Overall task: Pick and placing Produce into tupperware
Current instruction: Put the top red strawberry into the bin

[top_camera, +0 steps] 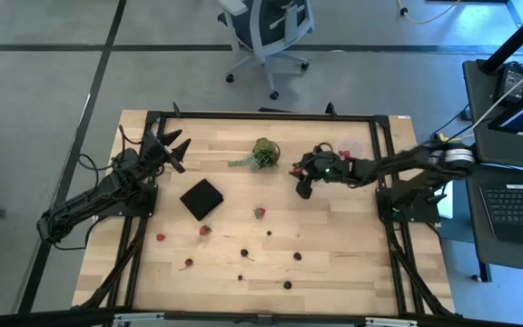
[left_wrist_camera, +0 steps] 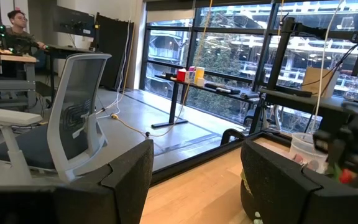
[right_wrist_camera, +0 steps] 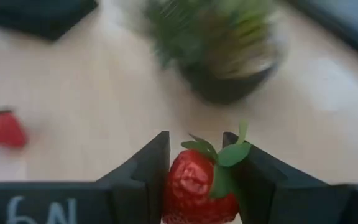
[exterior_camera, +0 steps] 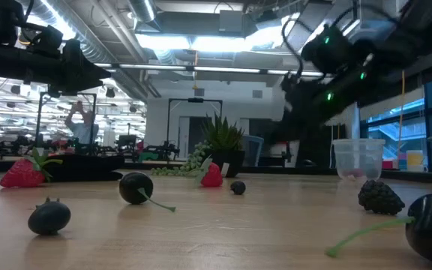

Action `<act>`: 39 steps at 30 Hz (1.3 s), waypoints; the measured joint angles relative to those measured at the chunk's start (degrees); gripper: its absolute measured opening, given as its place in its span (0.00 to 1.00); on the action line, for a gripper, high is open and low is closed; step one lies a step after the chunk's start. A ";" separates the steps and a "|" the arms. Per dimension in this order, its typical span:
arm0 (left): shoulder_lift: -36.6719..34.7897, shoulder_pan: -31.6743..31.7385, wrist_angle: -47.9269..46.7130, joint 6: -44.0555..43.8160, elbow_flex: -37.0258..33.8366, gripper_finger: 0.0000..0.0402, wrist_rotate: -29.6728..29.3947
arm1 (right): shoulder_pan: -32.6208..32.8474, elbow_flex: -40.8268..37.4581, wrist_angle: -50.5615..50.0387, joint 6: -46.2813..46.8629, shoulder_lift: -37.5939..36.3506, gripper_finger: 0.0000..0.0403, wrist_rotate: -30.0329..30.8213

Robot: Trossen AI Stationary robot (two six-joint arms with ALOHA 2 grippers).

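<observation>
Right end effector point(right_wrist_camera: 194, 177) grips a strawberry point(right_wrist_camera: 197, 186) — near the plant point(right_wrist_camera: 225, 46).

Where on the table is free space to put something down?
Bare wood lies between the black square and the left gripper. Crowded: scattered berries along the near edge, and the plant beside the right gripper.

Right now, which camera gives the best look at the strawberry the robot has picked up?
The right wrist view: the strawberry fills the gap between the right gripper fingers, leaves showing. From above it is partly hidden by the gripper. The low and left wrist views don't clearly show it.
</observation>
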 joint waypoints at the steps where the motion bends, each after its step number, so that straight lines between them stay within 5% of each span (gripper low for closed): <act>1: 0.00 0.00 -0.02 0.00 0.02 0.59 0.00 | -0.36 0.02 -2.77 0.54 -2.57 0.35 1.36; 7: 0.02 0.02 -0.09 0.00 0.00 0.59 0.00 | -4.18 0.04 -16.42 2.53 -17.47 0.35 9.52; 16: 0.00 0.00 -0.11 0.00 0.00 0.59 0.00 | -13.20 0.04 -36.08 12.99 -31.54 0.34 12.48; 25: 0.00 0.00 -0.11 0.00 0.02 0.59 0.00 | -19.77 0.07 -50.15 18.22 -31.37 0.40 12.26; 35: 0.00 0.02 -0.11 0.00 0.00 0.59 0.00 | -22.33 0.07 -51.51 18.67 -27.60 0.34 12.27; 39: 0.01 0.01 -0.09 0.00 0.02 0.59 0.00 | -22.63 0.07 -51.71 18.67 -25.54 0.40 12.27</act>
